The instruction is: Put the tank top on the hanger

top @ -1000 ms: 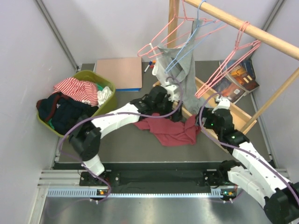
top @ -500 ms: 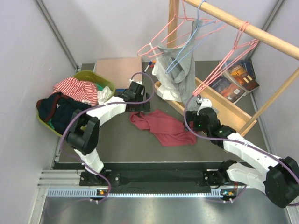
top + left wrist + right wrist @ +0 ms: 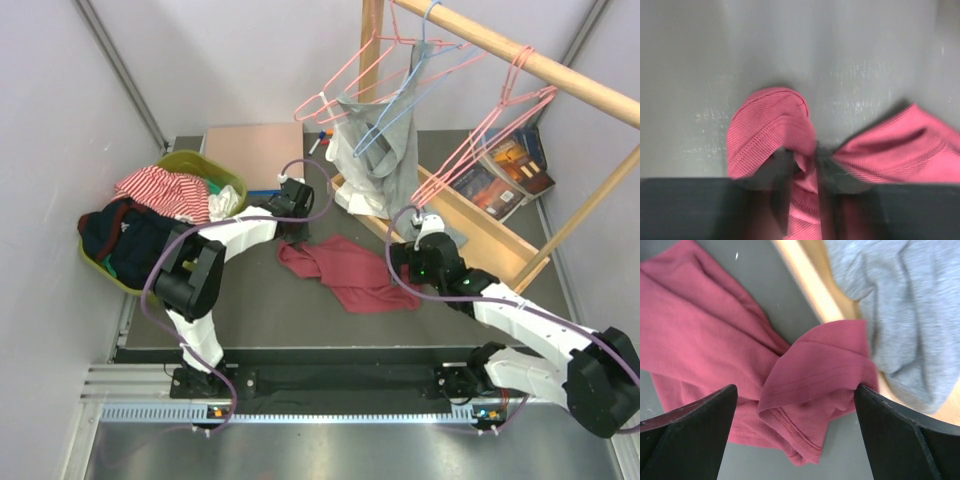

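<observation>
The maroon tank top [image 3: 345,272] lies crumpled on the grey table between the two arms. My left gripper [image 3: 295,238] is at its upper left corner, shut on a fold of the tank top [image 3: 770,130], which bunches between the blurred fingers [image 3: 782,170]. My right gripper [image 3: 795,410] stands wide open just above the tank top's folded right edge [image 3: 815,375], with nothing pinched; the top view shows this gripper [image 3: 404,268] at that edge. A pink wire hanger [image 3: 335,92] hangs from the wooden rod, and a second pink one [image 3: 490,130] hangs further right.
A grey garment [image 3: 385,160] on a light blue hanger [image 3: 400,95] hangs beside the right gripper. The wooden rack base [image 3: 485,225] lies behind it. A green basket [image 3: 195,160] of clothes stands at the left. A flat board [image 3: 255,155] and books [image 3: 510,165] lie at the back.
The left arm drew back from the rack to the tank top's left corner and its gripper shut on the cloth. The right gripper moved left to the tank top's right edge, staying open.
</observation>
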Motion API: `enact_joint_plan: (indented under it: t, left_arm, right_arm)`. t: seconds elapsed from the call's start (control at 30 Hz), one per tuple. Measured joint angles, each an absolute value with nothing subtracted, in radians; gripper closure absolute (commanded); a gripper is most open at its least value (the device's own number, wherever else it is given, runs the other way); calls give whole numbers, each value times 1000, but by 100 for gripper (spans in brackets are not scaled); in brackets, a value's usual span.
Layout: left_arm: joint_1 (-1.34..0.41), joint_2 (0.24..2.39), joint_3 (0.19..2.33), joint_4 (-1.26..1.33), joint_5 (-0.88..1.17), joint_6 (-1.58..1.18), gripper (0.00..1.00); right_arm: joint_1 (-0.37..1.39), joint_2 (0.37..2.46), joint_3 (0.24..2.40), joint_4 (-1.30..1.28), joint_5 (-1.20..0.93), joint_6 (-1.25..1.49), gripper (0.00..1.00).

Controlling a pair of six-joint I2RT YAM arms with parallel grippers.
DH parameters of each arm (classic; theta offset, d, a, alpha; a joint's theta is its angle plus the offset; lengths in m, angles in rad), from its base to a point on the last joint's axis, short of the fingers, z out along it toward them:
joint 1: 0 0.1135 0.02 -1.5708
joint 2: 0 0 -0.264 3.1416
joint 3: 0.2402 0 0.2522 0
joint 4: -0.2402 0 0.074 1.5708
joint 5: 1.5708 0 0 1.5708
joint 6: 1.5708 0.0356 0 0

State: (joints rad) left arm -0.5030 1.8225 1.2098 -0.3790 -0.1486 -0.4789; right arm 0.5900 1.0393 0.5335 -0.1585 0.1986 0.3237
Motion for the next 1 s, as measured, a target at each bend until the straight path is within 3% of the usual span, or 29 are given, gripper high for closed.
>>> enact_joint_plan:
  t: [0.2, 0.43, 0.73, 1.0]
  left_arm:
    - [-503, 1793, 1211, -362, -220, -455, 100]
    - [-503, 1546, 1304, -366, -257, -382, 100]
    - [-504, 1308, 1483, -391, -288, -292, 100]
    - [-548, 1275, 1410, -387, -196, -296, 100]
  right_arm:
    - [615, 1157, 563, -149, 181, 303, 0]
    - [625, 1384, 659, -88, 128, 263, 0]
    - [627, 1685, 960, 13, -19, 236, 0]
    - [627, 1707, 1043, 32, -39, 214, 0]
